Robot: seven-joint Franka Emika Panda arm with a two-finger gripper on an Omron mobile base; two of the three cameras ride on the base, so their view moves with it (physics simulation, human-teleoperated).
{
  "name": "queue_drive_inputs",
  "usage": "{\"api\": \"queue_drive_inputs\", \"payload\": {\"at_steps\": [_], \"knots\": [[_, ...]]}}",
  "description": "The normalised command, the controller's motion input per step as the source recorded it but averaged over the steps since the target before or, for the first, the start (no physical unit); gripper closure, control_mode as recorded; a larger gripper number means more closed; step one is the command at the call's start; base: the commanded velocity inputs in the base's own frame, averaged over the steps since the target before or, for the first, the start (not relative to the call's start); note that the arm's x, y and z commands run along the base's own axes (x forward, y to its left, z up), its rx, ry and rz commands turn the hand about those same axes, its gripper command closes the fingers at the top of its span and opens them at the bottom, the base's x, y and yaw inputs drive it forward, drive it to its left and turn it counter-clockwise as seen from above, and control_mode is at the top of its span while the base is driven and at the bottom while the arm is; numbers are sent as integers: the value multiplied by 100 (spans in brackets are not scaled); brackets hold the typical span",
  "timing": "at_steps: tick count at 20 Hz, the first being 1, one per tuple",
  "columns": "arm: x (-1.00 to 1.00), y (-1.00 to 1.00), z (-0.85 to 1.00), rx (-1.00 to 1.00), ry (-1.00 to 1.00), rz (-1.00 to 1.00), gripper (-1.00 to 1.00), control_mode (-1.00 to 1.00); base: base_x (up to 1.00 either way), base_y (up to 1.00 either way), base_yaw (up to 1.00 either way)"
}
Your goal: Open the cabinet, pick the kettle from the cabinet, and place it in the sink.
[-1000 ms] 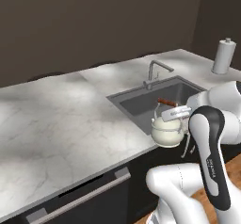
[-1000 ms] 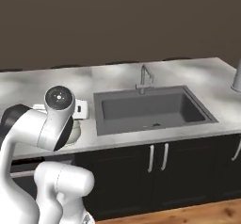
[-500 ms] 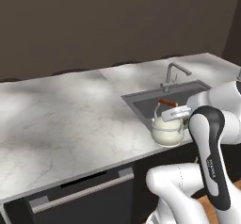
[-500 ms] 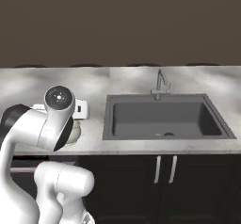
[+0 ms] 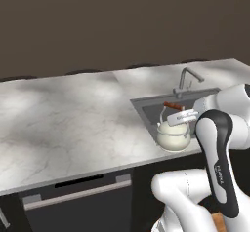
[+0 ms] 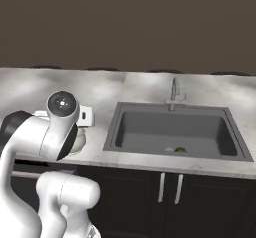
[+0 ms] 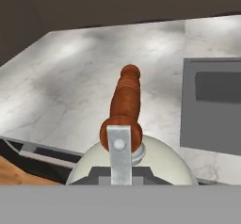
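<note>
One long desk (image 5: 63,124) of white marble with grey veining runs across the room, backed by a plain dark brown wall (image 5: 122,21). Soft patches of light lie on the stone toward its left end and along its back edge. The sink (image 6: 175,132), a dark grey rectangular basin, is set into the right part of the desk, and a slim silver faucet (image 6: 174,93) stands at the middle of its back edge. A small speck of something lies on the basin floor near the front wall; it is too small to tell what. Below the desk's front edge the fronts are dark: under the sink, doors with vertical silver bar handles (image 6: 170,187), and further left a dark front with a horizontal silver bar (image 5: 78,194).

The kettle (image 5: 173,134), cream-white and squat, hangs over the front edge of the desk just left of the sink's front left corner, lifted off the stone. Its reddish-brown wooden grip (image 7: 126,103) tops the wire handle and points away from the hand toward the back of the desk. The gripper (image 5: 188,113) is pinching the flat metal side of the handle below the near end of that wooden grip, its jaws pressed tight on the metal. In the right base view the kettle's pale body peeks out behind the arm's white elbow, above the desk's front edge.
</note>
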Motion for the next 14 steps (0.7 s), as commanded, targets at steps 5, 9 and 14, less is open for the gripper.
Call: {"api": "queue_drive_inputs", "payload": {"at_steps": [5, 9, 14], "knots": [[0, 0, 0, 0, 0, 0, 100, 100, 1, -52, 22], [0, 0, 0, 0, 0, 0, 100, 100, 0, -55, 19], [0, 0, 0, 0, 0, 0, 100, 100, 0, -54, 19]]}}
